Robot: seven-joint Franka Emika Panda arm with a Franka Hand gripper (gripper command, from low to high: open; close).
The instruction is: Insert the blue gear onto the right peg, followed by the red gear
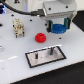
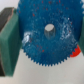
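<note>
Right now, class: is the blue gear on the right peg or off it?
Off. The blue gear is held in the claw, above the table, apart from the right peg on its base plate.

The arm's end shows in the exterior view as a pale grey, boxy housing with flat faces and squared edges, its upper face lighter than its shaded front. A row of small dark dots, which may be screws or holes, runs along the lower front edge, though the picture is too blurred to be sure. A thick black cable (image 1: pixel 22 8) curves in an arc to the housing's left side. Below the housing the pincer (image 1: pixel 60 28) reaches down in darker grey. In the wrist view one finger (image 2: pixel 9 42) appears as a broad teal-green block with a darker, shadowed outer edge.
</note>
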